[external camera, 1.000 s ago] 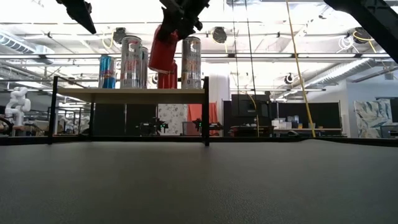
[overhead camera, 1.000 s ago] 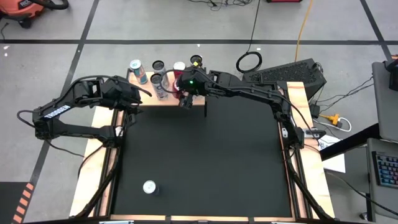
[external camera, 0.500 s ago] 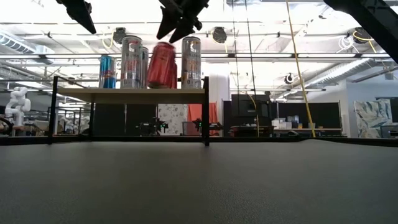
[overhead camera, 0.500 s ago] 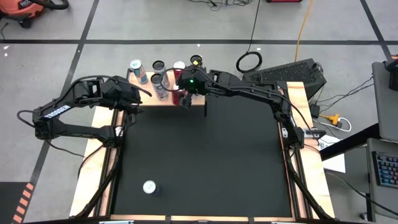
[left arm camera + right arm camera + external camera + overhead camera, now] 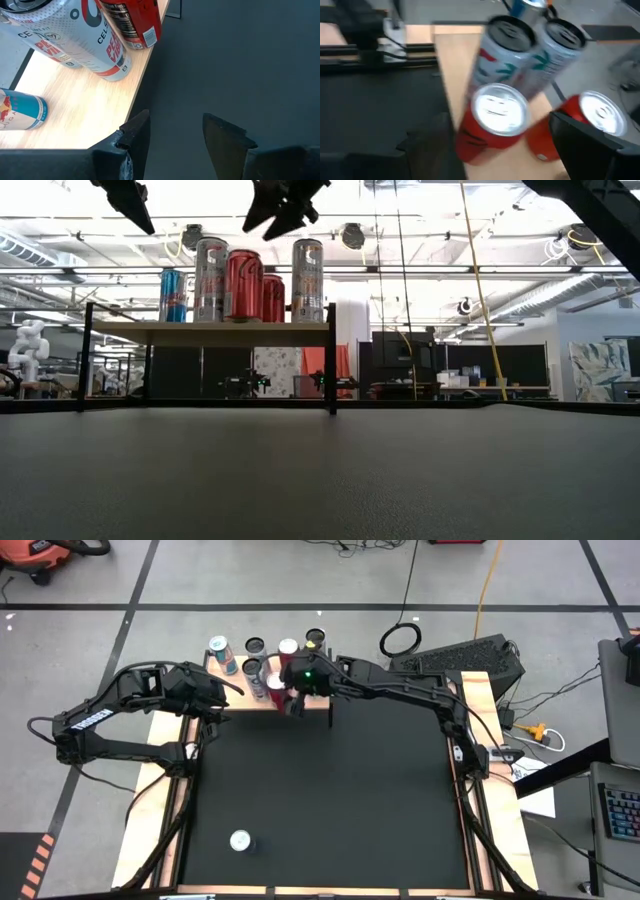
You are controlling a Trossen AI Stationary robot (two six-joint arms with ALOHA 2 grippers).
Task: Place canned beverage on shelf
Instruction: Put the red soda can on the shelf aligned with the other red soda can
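The shelf, a light-wood board on thin black legs, stands at the table's far edge. On it stand several cans: a red can near the front, silver cans, a blue can and another red one behind. My right gripper is open just above the front red can, a finger on either side of its top, touching nothing. My left gripper is open and empty, above the table beside the shelf's near edge.
One loose can stands on the black mat near the table's front left. Pale wooden rails run along the table's sides. A second red can and two silver cans crowd the shelf around the gripper.
My right gripper has opened and let go of the red can, then risen a little above it. The can, which hung tilted above the shelf, now stands upright on the board among the other cans.
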